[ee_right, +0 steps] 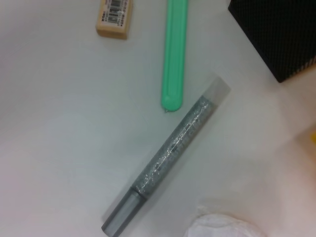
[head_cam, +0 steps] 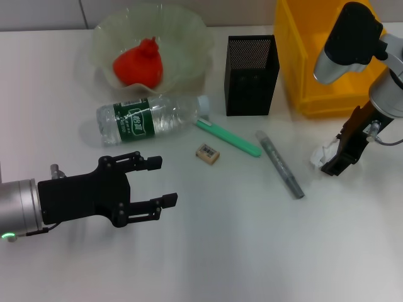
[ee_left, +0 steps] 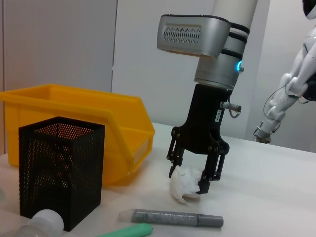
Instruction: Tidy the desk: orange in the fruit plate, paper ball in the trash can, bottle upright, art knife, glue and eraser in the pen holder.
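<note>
Head view: right hand straddles paper ball on desk nr trash can, fingers not yet closed; left hand open, idle. Ball's light, crushable — you pinch mid-bulk, gently.

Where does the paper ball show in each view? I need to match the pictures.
Head view: paper ball at right, on the table under the right claw.
Left wrist view: paper ball low centre, between the right claw's fingers.
Right wrist view: white lump at the bottom edge.
Shared landmark: grey glue stick beside it.
</note>
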Action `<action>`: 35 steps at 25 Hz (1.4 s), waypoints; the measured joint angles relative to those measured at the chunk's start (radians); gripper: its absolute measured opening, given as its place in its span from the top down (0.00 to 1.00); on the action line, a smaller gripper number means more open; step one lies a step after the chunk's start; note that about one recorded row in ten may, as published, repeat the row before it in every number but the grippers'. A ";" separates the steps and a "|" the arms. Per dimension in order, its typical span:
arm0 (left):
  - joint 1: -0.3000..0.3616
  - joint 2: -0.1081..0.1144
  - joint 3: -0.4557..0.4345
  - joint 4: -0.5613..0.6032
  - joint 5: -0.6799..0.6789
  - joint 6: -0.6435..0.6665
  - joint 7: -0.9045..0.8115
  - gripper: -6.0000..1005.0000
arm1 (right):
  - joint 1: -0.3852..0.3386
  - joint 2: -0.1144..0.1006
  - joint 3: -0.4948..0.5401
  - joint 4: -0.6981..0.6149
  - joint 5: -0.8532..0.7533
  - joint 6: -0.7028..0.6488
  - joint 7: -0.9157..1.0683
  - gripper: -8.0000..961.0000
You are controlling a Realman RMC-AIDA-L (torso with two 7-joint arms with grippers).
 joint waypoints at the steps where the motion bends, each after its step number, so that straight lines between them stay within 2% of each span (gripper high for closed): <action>1: 0.000 0.000 0.000 0.000 0.000 0.000 0.000 0.25 | 0.001 0.000 0.000 0.001 0.000 -0.002 0.000 0.24; 5: -0.002 0.000 0.000 0.000 0.000 -0.003 0.000 0.25 | 0.003 0.001 0.000 0.003 0.000 -0.006 0.000 0.25; 9: -0.006 0.001 0.000 0.000 0.000 -0.003 0.000 0.25 | 0.006 0.001 0.006 0.002 0.004 -0.022 -0.001 0.37; 10: -0.006 0.001 0.000 0.000 0.000 -0.003 0.000 0.25 | 0.008 0.000 0.009 -0.007 0.011 -0.040 -0.001 0.40; 14: -0.007 0.001 0.000 0.000 0.000 -0.004 0.000 0.25 | 0.008 -0.003 0.023 -0.099 0.038 -0.138 0.005 0.40; 16: -0.008 0.002 0.000 0.000 0.000 -0.004 0.000 0.25 | 0.007 -0.004 0.075 -0.196 0.070 -0.235 0.007 0.41; 19: -0.010 0.002 0.000 -0.001 0.000 -0.005 0.000 0.25 | 0.010 -0.008 0.130 -0.265 0.104 -0.293 0.007 0.41; 23: -0.010 0.002 0.000 0.000 0.000 -0.005 0.000 0.25 | 0.011 -0.026 0.252 -0.354 0.181 -0.341 0.008 0.41; 24: -0.010 0.002 0.000 0.000 0.000 -0.005 0.000 0.25 | 0.011 -0.032 0.286 -0.360 0.202 -0.341 0.008 0.41; 25: -0.009 0.002 0.000 0.000 0.000 -0.005 0.000 0.25 | 0.007 -0.045 0.364 -0.359 0.255 -0.324 0.007 0.41; 26: -0.009 0.002 0.000 0.000 0.000 -0.005 0.000 0.25 | 0.007 -0.045 0.364 -0.359 0.255 -0.324 0.007 0.41; 27: -0.009 0.002 0.000 0.000 0.000 -0.005 0.000 0.25 | -0.006 -0.060 0.429 -0.340 0.312 -0.286 0.003 0.41; 28: -0.009 0.002 0.000 0.000 0.000 -0.005 0.000 0.25 | -0.006 -0.060 0.429 -0.340 0.312 -0.286 0.003 0.41; 32: -0.009 0.002 -0.001 -0.002 0.001 -0.010 0.000 0.25 | -0.060 -0.095 0.468 -0.258 0.412 -0.136 -0.001 0.41; 35: -0.010 0.002 -0.002 -0.002 0.002 -0.012 0.000 0.25 | -0.083 -0.099 0.463 -0.210 0.423 -0.032 -0.002 0.41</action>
